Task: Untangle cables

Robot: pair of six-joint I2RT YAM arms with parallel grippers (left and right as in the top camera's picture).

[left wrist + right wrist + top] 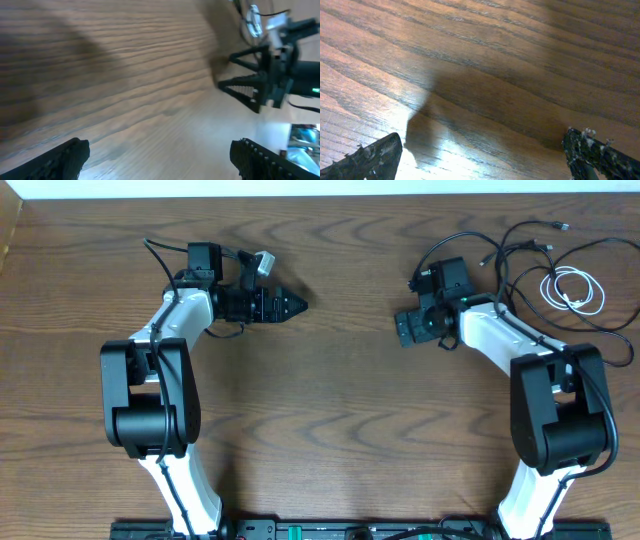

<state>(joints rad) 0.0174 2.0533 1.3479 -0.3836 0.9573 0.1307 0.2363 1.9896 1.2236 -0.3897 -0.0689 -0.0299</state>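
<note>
The cables lie in a loose tangle at the table's far right. Two thin black cables (522, 248) loop over each other, and a coiled white cable (573, 290) lies among them. My right gripper (410, 328) is open and empty, left of the tangle and apart from it. Its wrist view (482, 142) shows only bare wood between the fingers. My left gripper (288, 305) is open and empty at the far left-centre and points right. Its wrist view (160, 147) shows the right gripper (226, 71) and a blurred part of the white cable (252, 22) beyond it.
The wooden table (330, 410) spans the whole view. Both arm bases stand at the front edge. Thicker black cables run along each arm. The table's far edge lies just behind the cable tangle.
</note>
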